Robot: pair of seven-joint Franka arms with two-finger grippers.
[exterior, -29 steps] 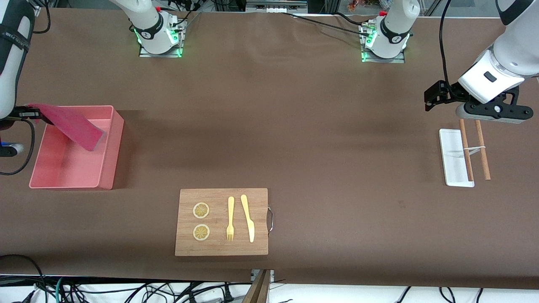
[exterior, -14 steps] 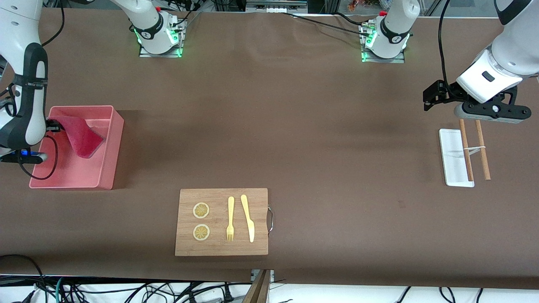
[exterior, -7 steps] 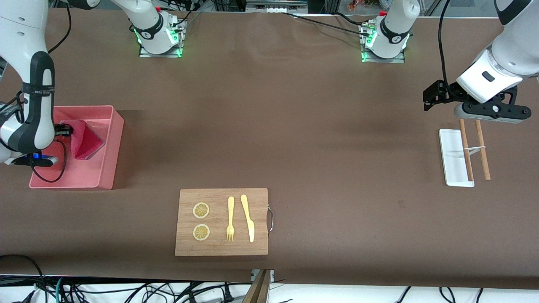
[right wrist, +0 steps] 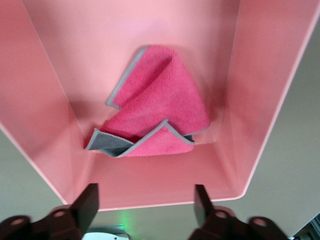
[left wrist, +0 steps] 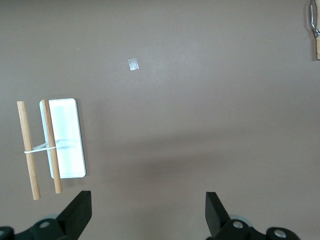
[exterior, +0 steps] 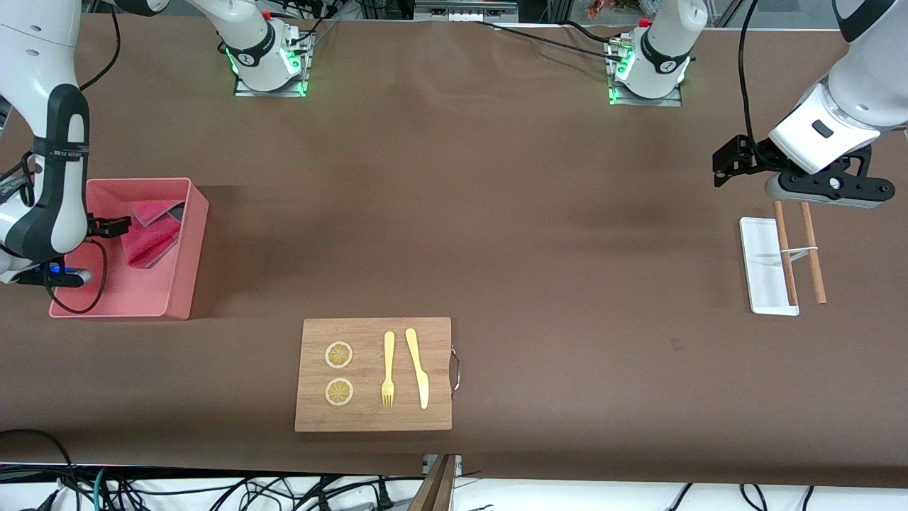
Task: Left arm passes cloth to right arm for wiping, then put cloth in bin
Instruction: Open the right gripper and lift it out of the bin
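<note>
The crimson-pink cloth [exterior: 150,238] lies crumpled in the pink bin [exterior: 181,280] at the right arm's end of the table, with some dark grey face showing. In the right wrist view the cloth [right wrist: 157,110] rests on the floor of the bin [right wrist: 265,95]. My right gripper [exterior: 117,226] is open and empty over the bin, beside the cloth. My left gripper [exterior: 731,167] is open and empty, held above the table near the white tray; the left arm waits.
A wooden board [exterior: 374,419] with two lemon slices, a fork and a knife lies near the front camera. A small white tray [exterior: 762,277] and tied wooden sticks [exterior: 814,270] lie at the left arm's end; both show in the left wrist view [left wrist: 70,150].
My right gripper carried the hanging cloth down into the bin and let it go; the cloth now lies loose on the bin floor. The left arm has not moved.
</note>
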